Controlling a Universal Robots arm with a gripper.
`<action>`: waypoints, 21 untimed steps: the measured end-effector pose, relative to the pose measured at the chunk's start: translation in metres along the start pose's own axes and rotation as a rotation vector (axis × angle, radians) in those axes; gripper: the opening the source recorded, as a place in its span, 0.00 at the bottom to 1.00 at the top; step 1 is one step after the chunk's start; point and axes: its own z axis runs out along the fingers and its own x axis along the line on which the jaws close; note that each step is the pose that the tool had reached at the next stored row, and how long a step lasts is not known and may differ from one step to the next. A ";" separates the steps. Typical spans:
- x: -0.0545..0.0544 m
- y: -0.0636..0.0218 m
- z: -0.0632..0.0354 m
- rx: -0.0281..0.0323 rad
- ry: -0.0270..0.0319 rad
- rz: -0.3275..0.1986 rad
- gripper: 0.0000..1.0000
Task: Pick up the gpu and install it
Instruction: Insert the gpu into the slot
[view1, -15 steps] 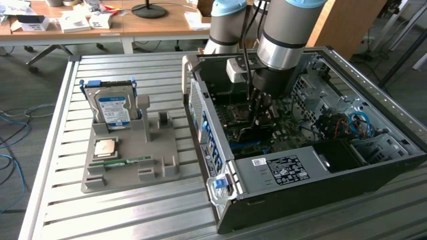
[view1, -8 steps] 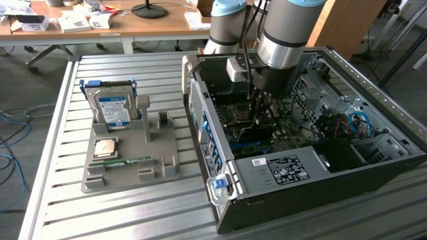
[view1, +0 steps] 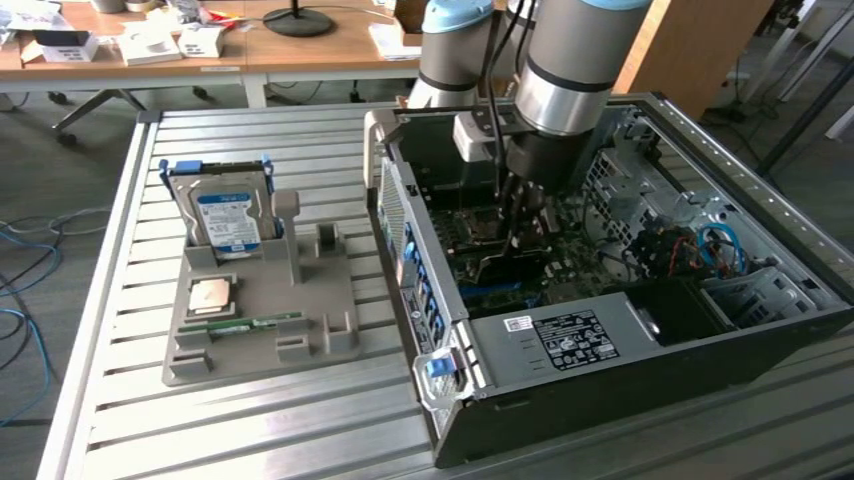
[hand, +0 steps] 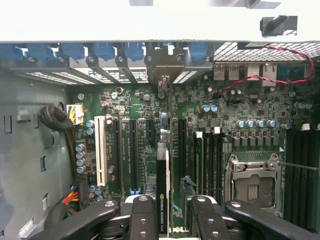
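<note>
Gripper (hand: 170, 212) is part open, not gripping, with the gpu (hand: 162, 185) edge-on between its fingers, low inside the case (view1: 561, 345) over the motherboard (hand: 150, 135); seating calls for square alignment with the slot.

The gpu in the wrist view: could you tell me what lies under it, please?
The gpu, on edge and free of the gripper, stands over the motherboard; the slot beneath it is covered.

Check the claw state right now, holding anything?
Claw: part open, holding nothing, around the gpu, which stands on edge over the motherboard slots inside the open computer case.
</note>
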 end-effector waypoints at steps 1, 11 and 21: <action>0.000 0.0000 -0.0002 0.0000 -0.0001 0.000 0.33; 0.000 0.0000 -0.0050 -0.0001 0.0000 0.000 0.33; 0.000 -0.0002 -0.0136 0.0000 -0.0001 0.000 0.33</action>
